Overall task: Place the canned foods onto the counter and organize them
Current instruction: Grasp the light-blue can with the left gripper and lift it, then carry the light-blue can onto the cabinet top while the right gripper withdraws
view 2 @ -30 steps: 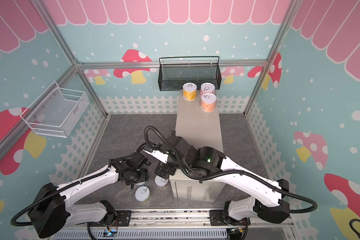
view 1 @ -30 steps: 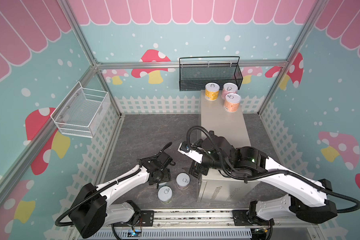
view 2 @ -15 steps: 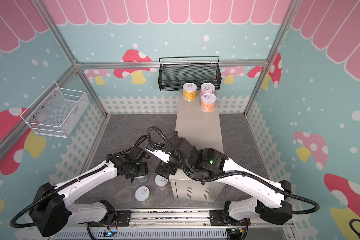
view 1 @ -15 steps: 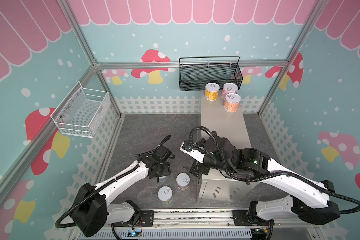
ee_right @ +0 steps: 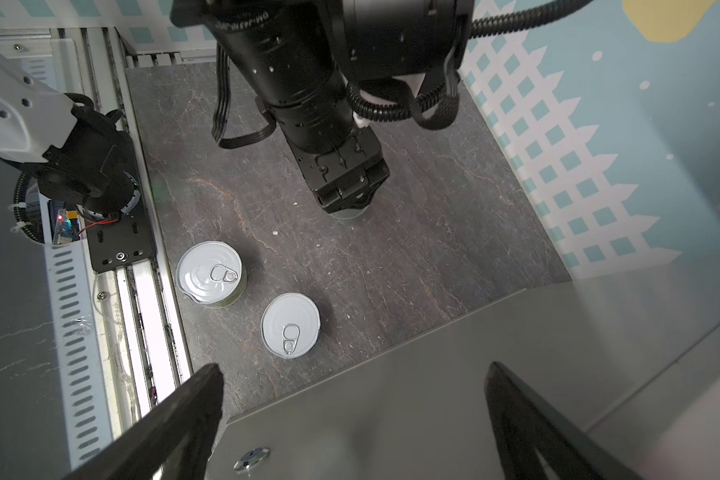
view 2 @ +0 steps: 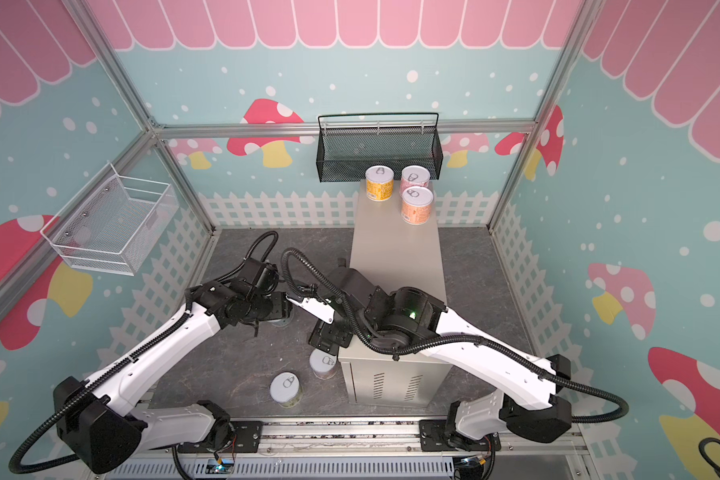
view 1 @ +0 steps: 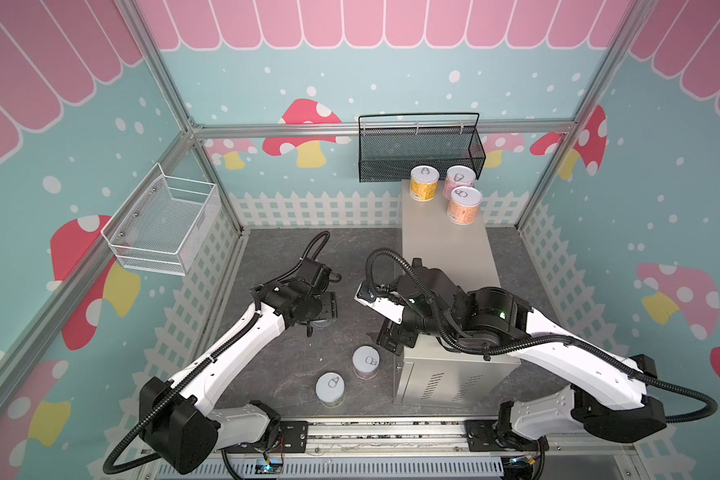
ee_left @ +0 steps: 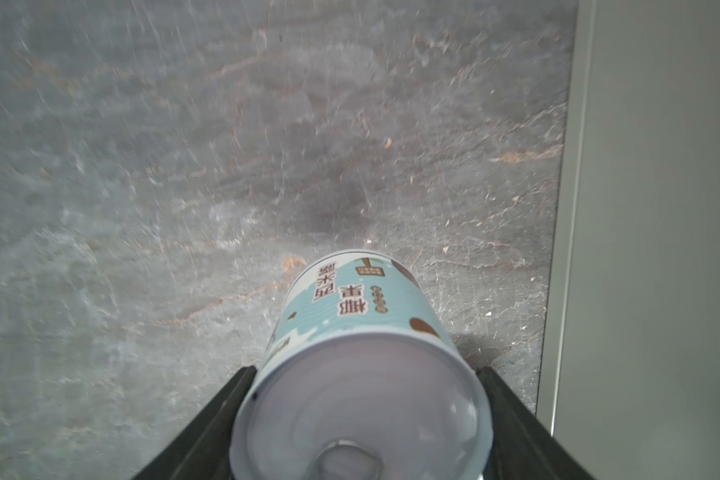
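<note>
Dark grey stone floor [ee_left: 184,166] below; my left gripper [ee_left: 364,374] clamps a short light-blue can [ee_left: 358,303], my right gripper [ee_right: 352,368] gapes wide, empty

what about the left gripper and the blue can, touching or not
Touching. The left wrist view shows the left gripper closed against both sides of the light blue can, no gap.

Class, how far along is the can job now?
Still under way: yellow can, pink can and orange can stand on the counter. In hand: the left gripper grips the light blue can. Left: the green can and another can on the floor; right gripper open.
</note>
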Robot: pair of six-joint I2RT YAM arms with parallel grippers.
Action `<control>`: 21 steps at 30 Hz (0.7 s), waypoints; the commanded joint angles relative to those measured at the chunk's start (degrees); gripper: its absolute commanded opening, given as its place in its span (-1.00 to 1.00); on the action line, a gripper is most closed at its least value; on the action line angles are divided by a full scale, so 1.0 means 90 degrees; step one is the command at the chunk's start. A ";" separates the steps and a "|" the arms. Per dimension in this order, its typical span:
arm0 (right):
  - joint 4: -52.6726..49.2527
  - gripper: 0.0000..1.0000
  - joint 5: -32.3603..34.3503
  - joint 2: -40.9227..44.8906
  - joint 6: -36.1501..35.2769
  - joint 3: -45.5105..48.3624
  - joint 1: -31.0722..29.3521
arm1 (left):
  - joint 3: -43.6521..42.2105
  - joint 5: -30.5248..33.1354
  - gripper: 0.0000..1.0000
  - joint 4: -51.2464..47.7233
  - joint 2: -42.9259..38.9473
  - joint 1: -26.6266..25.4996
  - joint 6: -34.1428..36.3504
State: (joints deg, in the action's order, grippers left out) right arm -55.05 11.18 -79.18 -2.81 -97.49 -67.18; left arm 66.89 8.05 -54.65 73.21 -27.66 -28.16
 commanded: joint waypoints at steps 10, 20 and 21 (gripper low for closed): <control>-0.0134 0.99 0.0766 0.0019 0.0175 -0.0730 -0.0016 | 0.1735 -0.0406 -1.00 -0.0170 -0.0334 0.0084 0.2300; -0.0699 0.99 0.1873 0.0504 0.0611 -0.0730 -0.0013 | 0.2483 -0.1549 -1.00 -0.0225 -0.0528 0.0083 0.3171; -0.0786 0.99 0.2020 0.0547 0.0663 -0.0737 -0.0013 | 0.2551 -0.1711 -1.00 -0.0241 -0.0514 0.0080 0.3226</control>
State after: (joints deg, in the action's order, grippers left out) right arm -58.67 24.23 -75.99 0.89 -102.80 -67.18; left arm 86.78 -2.00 -58.02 69.65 -27.20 -3.27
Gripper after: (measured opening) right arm 0.994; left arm 0.728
